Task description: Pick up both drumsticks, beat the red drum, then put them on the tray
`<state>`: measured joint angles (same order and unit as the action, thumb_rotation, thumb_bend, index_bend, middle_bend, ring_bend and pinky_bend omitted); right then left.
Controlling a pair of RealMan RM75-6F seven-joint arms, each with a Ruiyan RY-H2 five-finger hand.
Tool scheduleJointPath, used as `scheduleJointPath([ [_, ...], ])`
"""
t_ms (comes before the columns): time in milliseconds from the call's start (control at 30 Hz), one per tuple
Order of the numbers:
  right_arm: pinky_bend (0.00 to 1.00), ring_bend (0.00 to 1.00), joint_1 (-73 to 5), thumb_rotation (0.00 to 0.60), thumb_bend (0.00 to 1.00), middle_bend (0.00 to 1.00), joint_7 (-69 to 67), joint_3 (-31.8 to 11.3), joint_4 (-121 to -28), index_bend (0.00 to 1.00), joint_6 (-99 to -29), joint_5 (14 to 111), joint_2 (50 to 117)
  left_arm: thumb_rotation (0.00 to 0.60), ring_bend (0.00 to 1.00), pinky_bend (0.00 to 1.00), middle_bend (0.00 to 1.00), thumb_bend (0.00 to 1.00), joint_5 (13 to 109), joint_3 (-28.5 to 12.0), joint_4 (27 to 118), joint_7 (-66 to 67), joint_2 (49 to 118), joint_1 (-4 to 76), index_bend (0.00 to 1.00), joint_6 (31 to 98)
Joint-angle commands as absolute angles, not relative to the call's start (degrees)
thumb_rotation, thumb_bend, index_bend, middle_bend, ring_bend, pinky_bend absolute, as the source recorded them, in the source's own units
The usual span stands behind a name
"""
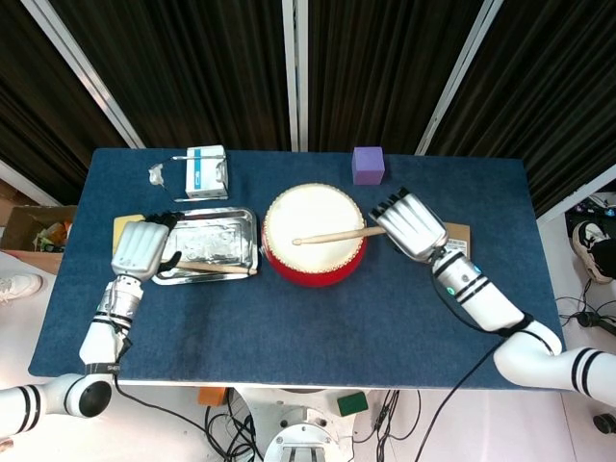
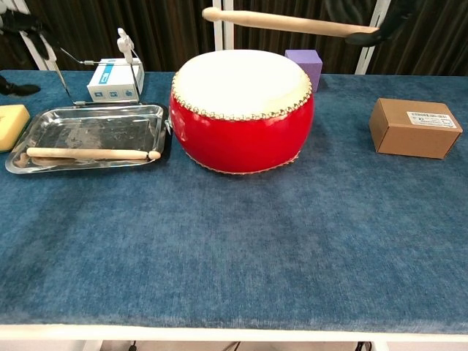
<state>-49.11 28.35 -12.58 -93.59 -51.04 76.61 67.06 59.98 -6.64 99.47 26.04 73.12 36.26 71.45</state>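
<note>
Blue cloth tabletop (image 2: pixel 241 248), dark curtains behind. Tray (image 2: pixel 44 131) at left holds one drumstick (image 2: pixel 88 153) lying flat along its near edge. Left hand (image 1: pixel 140 250) above the tray's left end, fingers spread, holding nothing. Right hand (image 1: pixel 412 226) grips second drumstick (image 2: pixel 285 23) over the red drum (image 2: pixel 241 131). Cardboard box (image 2: pixel 414 128) at right.

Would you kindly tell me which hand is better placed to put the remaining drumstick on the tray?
The right hand: it already holds the second drumstick above the red drum. The left hand holds nothing; its drumstick already lies on the tray.
</note>
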Motion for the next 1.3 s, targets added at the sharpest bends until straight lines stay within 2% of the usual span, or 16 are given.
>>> scheduleJointPath([
  [33, 0.47, 0.49, -53.84, 0.6, 0.9, 0.76, 35.12, -14.54, -94.71, 0.9, -47.01, 70.08, 70.02, 0.6, 0.36, 0.59, 0.32, 0.28, 67.04, -7.18, 106.16, 20.84, 68.82, 35.38, 0.28, 71.64],
  [300, 0.44, 0.49, -58.98, 0.6, 0.91, 0.76, 42.49, -15.6, -93.78, 0.9, -46.59, 61.07, 73.59, 0.6, 0.37, 0.61, 0.33, 0.28, 69.06, -10.73, 111.68, 19.07, 68.15, 39.52, 0.29, 66.38],
  [633, 0.44, 0.48, -63.69, 0.6, 0.91, 0.76, 48.09, -14.75, -93.02, 0.9, -48.34, 53.63, 76.8, 0.6, 0.37, 0.61, 0.33, 0.28, 61.81, -16.04, 112.62, 21.61, 71.97, 45.31, 0.29, 62.75],
  [933, 0.42, 0.48, -65.48, 0.6, 0.9, 0.76, 47.61, -14.3, -91.63, 0.89, -50.25, 51.62, 79.06, 0.6, 0.37, 0.62, 0.32, 0.28, 57.48, -17.05, 110.1, 23.79, 75.74, 49.08, 0.29, 60.97],
  [1300, 0.42, 0.48, -66.44, 0.6, 0.9, 0.76, 47.2, -12.87, -91.72, 0.89, -51.37, 50.75, 79.26, 0.6, 0.32, 0.61, 0.32, 0.28, 54.26, -16.65, 107.25, 30.3, 78.05, 50.64, 0.29, 65.25],
])
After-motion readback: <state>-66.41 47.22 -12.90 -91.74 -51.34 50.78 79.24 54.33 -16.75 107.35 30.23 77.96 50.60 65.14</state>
